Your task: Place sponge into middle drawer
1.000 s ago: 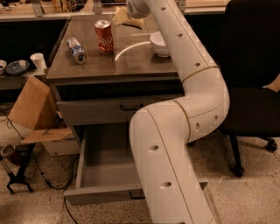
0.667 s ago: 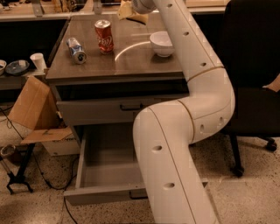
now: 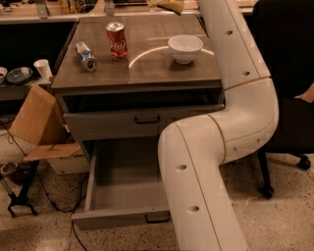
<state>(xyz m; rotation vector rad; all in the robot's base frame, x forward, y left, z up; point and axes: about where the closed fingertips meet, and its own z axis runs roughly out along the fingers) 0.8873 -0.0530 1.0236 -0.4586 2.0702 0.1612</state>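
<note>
The pale yellow sponge [image 3: 170, 5] hangs at the top edge of the camera view, above the back of the cabinet top. My gripper [image 3: 187, 2] is at the top edge, mostly cut off, shut on the sponge. My white arm [image 3: 230, 122] bends down the right side and hides the drawer's right part. The middle drawer [image 3: 105, 196], the lower grey tray with a dark handle [image 3: 157, 218], is pulled out and has nothing in it. The upper grey drawer [image 3: 113, 125] is closed.
On the cabinet top [image 3: 147, 68] stand a white bowl [image 3: 185, 47], an upright red can [image 3: 117, 40] and a can lying on its side [image 3: 86, 56]. A cardboard box [image 3: 37, 122] and a white cup [image 3: 43, 68] are at the left. A dark chair [image 3: 289, 73] is at the right.
My gripper has lifted the sponge up and to the right over the cabinet top, so it now sits almost out of the top edge. The cans, bowl and drawers have not moved.
</note>
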